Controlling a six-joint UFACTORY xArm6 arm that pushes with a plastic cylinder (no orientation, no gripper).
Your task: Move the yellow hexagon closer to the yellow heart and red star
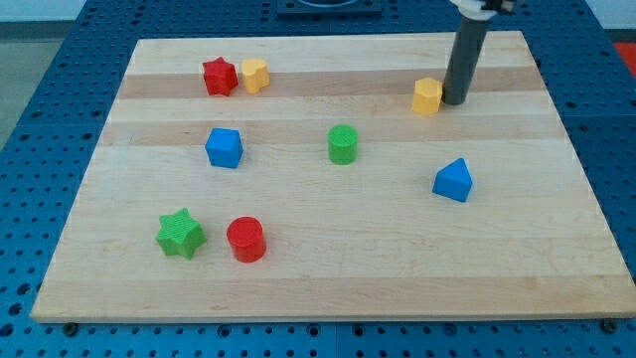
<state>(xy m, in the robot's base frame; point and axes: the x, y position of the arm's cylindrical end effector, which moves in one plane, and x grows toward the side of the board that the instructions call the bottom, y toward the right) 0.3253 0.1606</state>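
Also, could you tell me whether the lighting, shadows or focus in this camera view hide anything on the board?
Camera view: even, soft light; short faint shadows under each block; no glare on the board. My tip beside the yellow hexagon is sharp; red star and yellow heart are clear. The rod's top is cropped.

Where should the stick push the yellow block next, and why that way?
Probably straight toward the view's left. My tip sits right beside the yellow hexagon, on its right side, so it looks set to push. The yellow heart and red star sit together far to the left, slightly nearer the view's top, with no block in between on the board.
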